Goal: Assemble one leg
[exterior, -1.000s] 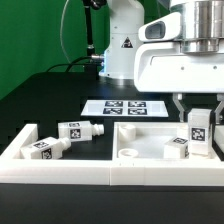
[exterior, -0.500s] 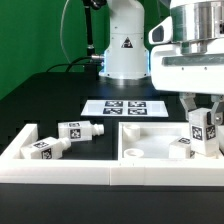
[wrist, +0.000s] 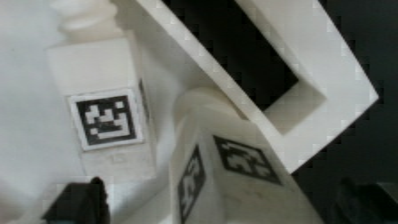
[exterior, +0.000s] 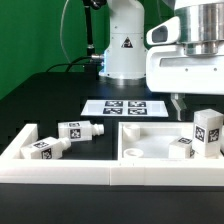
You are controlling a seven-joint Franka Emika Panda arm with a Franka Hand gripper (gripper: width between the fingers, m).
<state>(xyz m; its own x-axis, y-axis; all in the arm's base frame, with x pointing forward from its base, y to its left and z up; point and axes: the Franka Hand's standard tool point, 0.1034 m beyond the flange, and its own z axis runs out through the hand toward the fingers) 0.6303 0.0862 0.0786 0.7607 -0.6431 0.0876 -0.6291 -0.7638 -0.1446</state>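
Upright leg (exterior: pixel 207 133) below frame-cropped end effector (exterior: pixel 191 103), fingertips mostly hidden, open-or-closed state unclear.

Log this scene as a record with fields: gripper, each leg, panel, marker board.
gripper: open, holding nothing; fingers above the panel
upright leg: standing on the panel below the gripper, at the exterior view's right
lying leg: on the panel beside the upright leg; contact unclear
middle leg: lying just off the panel, to the exterior view's left
far-left leg: lying farther to that side
panel: white, raised rim, round hole near a front corner
marker board: flat on the table behind
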